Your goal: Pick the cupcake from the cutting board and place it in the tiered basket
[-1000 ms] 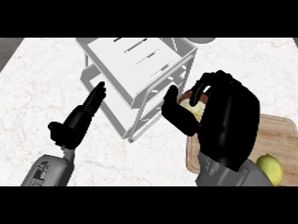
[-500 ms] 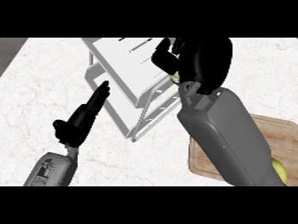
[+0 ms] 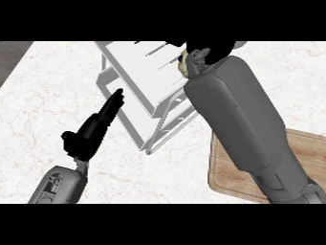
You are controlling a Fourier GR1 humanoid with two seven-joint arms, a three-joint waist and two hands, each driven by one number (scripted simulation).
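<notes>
White veined marble table (image 3: 45, 95), matt; pale smooth metal-looking tiered basket (image 3: 134, 81) at 12 o'clock; grained wooden cutting board (image 3: 313, 158) at 4 o'clock

Tiered basket (image 3: 140, 91) at centre-back of counter (image 3: 45, 91); cutting board (image 3: 315, 158) front-right of it, apart. Cupcake (image 3: 185, 65) above basket's back-right corner, in right hand (image 3: 211, 50). Left hand (image 3: 94, 128) just left of basket.

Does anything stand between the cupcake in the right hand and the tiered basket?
Nothing visible does. The right hand holds the cupcake at the far right edge of the tiered basket, over its top tier. The left hand is open beside the basket's left side, out of the way.
</notes>
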